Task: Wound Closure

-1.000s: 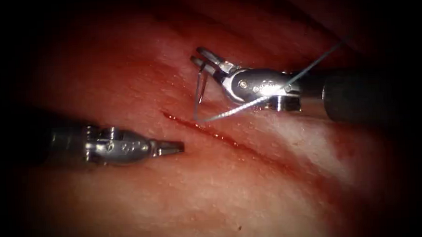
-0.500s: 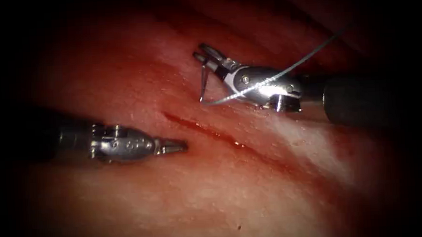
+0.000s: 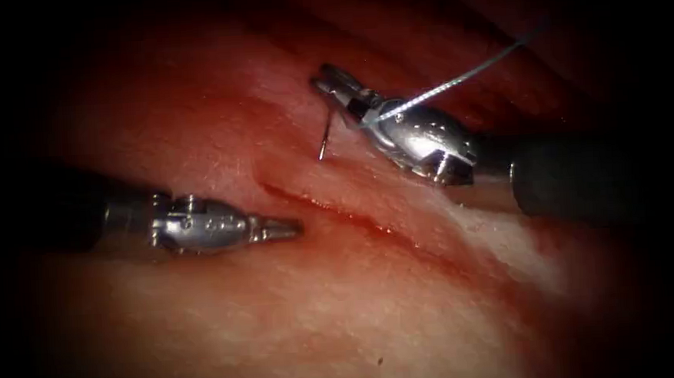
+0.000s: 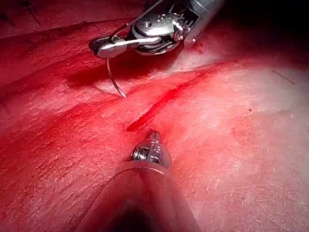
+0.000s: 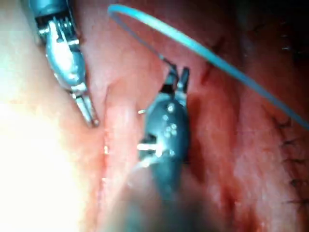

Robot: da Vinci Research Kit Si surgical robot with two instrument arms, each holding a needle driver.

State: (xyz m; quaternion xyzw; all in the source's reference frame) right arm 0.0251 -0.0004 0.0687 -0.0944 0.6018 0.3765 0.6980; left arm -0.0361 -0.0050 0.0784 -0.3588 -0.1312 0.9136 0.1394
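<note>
No stitch crosses the cut (image 3: 354, 215) yet: your right tool (image 3: 337, 85) pinches the needle (image 3: 324, 140) near its tail, tip at the tissue (image 3: 282, 323) at 12 o'clock of the cut, thread (image 3: 462, 75) trailing toward 2 o'clock, while your left tool (image 3: 285, 229) waits pressed together, empty.

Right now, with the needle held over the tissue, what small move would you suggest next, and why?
Probably lower the needle tip onto the tissue: the right tool grips it near its thread end, tip pointing down just right of the cut and not in it. The left tool holds nothing.
</note>
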